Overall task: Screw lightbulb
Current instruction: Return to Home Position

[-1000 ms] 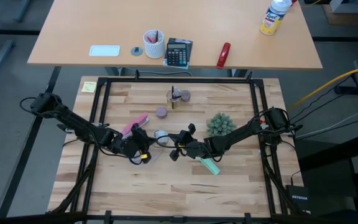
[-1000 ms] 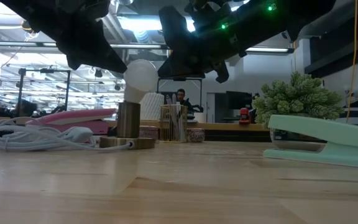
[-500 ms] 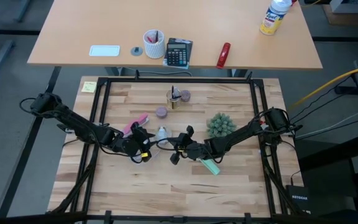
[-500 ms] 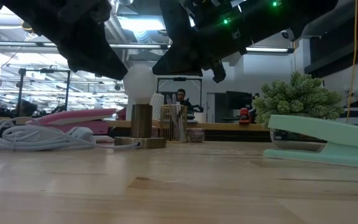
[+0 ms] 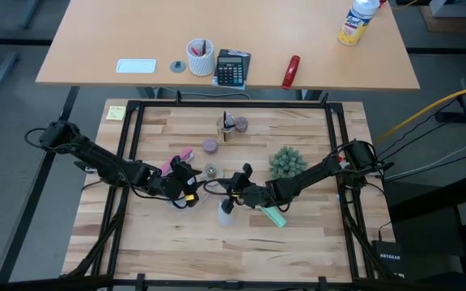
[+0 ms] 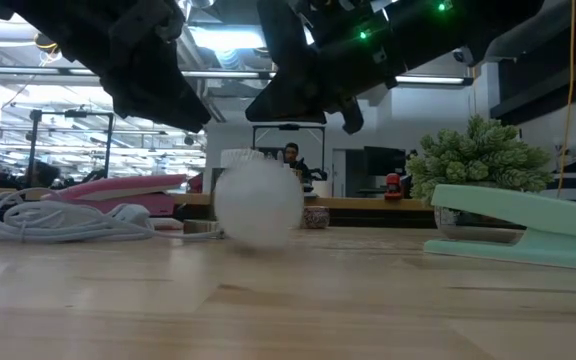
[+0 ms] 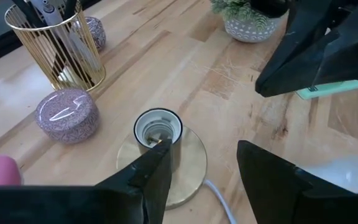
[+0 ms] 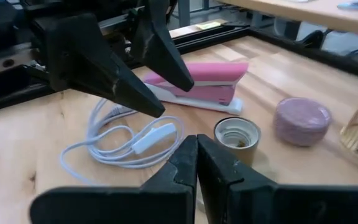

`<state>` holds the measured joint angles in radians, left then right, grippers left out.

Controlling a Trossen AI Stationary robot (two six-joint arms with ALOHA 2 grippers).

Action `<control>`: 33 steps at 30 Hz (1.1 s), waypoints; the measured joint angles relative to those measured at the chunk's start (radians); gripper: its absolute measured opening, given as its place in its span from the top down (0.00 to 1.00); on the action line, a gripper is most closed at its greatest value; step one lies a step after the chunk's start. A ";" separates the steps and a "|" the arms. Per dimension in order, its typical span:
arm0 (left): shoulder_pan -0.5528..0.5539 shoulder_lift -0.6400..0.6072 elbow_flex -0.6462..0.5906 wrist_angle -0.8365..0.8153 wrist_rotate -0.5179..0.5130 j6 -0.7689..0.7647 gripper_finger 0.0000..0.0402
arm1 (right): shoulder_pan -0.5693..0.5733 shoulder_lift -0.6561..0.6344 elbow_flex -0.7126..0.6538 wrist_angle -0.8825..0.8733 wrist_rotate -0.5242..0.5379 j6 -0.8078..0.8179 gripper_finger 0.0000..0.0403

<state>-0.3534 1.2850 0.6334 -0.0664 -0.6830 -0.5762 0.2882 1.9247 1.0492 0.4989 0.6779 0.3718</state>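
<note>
The frosted-white lightbulb lies on its side on the wooden table, close to the low camera and blurred there. The tan socket stands empty on its round brass disc, also seen in the right wrist view. My left gripper hangs open just left of the socket, with nothing between its fingers. My right gripper is shut and empty above the table, right of the socket, with the lightbulb below and nearer.
A white cord and a pink stapler lie left of the socket. A mint-green stapler, a potted plant, a gold wire cup and a purple tin stand around it.
My left gripper was shut beside the lightbulb, which stood upright on the socket, and has opened. The lightbulb has come off the socket, fallen toward the table's near edge and now lies on the wood. The socket stays upright, empty.
</note>
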 joint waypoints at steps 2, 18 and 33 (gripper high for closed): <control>0.000 0.000 0.000 -0.001 0.001 -0.002 0.57 | 0.000 -0.002 0.000 0.008 -0.031 0.021 0.96; -0.002 -0.017 0.000 0.001 0.021 -0.055 0.58 | 0.039 -0.170 0.000 -0.082 -0.585 0.066 0.96; -0.019 -0.553 0.001 -0.070 0.096 0.205 0.58 | 0.040 -0.534 -0.001 -0.175 -0.528 -0.144 0.96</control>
<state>-0.3727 0.7320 0.6342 -0.1367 -0.5875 -0.3714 0.3278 1.3907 1.0481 0.3239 0.1495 0.2274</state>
